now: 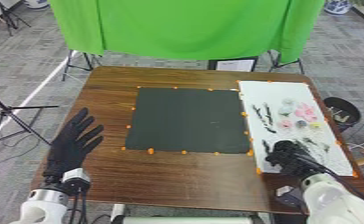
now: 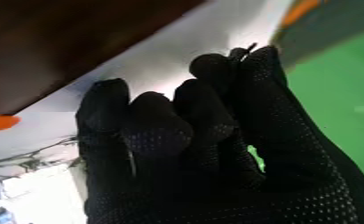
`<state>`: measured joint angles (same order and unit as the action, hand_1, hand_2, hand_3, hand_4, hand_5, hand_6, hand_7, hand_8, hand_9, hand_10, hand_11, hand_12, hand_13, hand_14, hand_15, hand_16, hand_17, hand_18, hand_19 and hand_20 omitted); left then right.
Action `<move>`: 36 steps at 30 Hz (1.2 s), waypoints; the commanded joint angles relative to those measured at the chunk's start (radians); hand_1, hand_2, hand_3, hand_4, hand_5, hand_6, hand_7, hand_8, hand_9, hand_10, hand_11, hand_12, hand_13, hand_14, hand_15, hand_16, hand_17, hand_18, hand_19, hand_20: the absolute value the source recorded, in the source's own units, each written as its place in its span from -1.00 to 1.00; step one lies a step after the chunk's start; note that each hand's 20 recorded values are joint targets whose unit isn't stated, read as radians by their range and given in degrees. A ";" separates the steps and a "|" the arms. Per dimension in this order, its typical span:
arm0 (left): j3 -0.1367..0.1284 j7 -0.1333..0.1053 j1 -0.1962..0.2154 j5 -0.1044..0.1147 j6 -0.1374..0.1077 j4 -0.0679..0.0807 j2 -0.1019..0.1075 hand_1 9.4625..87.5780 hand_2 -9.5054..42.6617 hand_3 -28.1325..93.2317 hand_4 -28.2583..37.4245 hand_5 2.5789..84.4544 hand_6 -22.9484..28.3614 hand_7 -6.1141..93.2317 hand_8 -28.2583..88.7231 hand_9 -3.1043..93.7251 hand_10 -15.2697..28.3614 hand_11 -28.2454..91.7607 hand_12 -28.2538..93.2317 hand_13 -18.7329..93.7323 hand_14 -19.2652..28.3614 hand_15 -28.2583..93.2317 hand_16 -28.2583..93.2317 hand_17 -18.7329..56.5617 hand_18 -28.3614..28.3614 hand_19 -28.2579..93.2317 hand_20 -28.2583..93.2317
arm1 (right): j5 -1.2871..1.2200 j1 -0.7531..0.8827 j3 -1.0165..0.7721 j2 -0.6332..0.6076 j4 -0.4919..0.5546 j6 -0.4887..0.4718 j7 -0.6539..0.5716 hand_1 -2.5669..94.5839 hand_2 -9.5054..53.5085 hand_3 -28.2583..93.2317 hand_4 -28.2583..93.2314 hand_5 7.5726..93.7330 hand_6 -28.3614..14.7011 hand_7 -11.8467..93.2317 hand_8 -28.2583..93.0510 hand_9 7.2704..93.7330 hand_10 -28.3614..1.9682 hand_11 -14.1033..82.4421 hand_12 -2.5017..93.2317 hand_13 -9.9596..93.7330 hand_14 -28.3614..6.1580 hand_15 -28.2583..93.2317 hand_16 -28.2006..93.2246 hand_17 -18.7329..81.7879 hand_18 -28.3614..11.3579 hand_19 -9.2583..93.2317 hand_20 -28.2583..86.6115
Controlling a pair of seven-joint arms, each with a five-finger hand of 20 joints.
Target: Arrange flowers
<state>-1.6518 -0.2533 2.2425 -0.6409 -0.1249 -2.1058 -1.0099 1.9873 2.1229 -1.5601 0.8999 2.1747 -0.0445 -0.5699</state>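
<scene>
"Where are the flowers?"

"They lie on the white mat [image 1: 254,90], on the right side of the brown surface [image 1: 107,192]. I see a big pink flower [image 1: 305,111], and a smaller pink flower [image 1: 285,123] is near it. There is a pale flower [image 1: 288,102] too."

"What are those dark lines?"

"Those are dark stems [image 1: 257,114]. They lie to the left of the flowers. Some thin twigs [image 1: 317,145] lie closer to the robot, near the right hand [image 1: 294,156]. The right wrist view shows thin twigs on the white mat too."

"What is the right hand doing?"

"It is over the near part of the white mat. It is narrow, but I can't tell if it has anything in it."

"And the left hand [image 1: 69,145]?"

"It is wide, with its fingers straight and spread. It is at the left edge of the surface, well apart from the flowers, and it holds nothing."

"What is in the middle?"

"A big dark mat [image 1: 187,120], just beside the white one. Little orange bits [image 1: 151,151] go along the edges of both mats."

"Anything else?"

"A dark bin [image 1: 343,106] is beside the surface, on the right. Past the far edge hangs a bright green cloth [image 1: 187,30]."
</scene>
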 commanded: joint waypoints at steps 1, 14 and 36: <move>-0.019 -0.008 0.023 -0.001 -0.014 -0.018 0.006 -0.57 -0.82 0.60 -0.89 -0.50 -0.01 -0.49 -0.69 -0.56 0.16 -0.26 -0.22 -0.35 0.44 -0.06 -0.52 -0.81 0.80 0.10 -0.38 | -0.089 -0.143 0.004 -0.040 0.037 0.045 -0.062 -0.40 -0.14 0.95 -0.72 -0.08 0.21 0.74 -0.10 0.55 0.43 0.64 0.62 0.62 0.27 0.87 0.01 0.07 -0.52 0.86 0.29; -0.048 -0.013 0.040 -0.001 -0.025 -0.034 0.023 -0.57 -0.82 0.60 -0.89 -0.50 -0.01 -0.49 -0.69 -0.56 0.16 -0.26 -0.23 -0.35 0.43 -0.06 -0.52 -0.81 0.80 0.09 -0.38 | -0.220 -0.496 0.230 -0.016 -0.038 0.041 -0.092 -0.39 -0.20 0.95 -0.70 -0.05 0.21 0.70 -0.08 0.58 0.45 0.62 0.63 0.64 0.29 0.86 0.01 0.09 -0.52 0.88 0.27; -0.212 -0.044 0.190 0.010 -0.035 -0.095 0.065 -0.59 -0.84 0.59 -0.88 -0.50 -0.01 -0.50 -0.68 -0.56 0.16 -0.27 -0.22 -0.35 0.43 -0.09 -0.50 -0.82 0.82 0.09 -0.38 | -0.022 -0.850 0.760 0.325 -0.315 0.000 -0.034 -0.38 -0.25 0.95 -0.70 -0.02 0.22 0.68 -0.08 0.59 0.46 0.61 0.62 0.66 0.30 0.86 0.01 0.11 -0.53 0.90 0.25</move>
<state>-1.8560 -0.2843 2.4107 -0.6377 -0.1464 -2.1901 -0.9478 1.8940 1.2875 -0.9029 1.1224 1.9009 -0.0254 -0.6057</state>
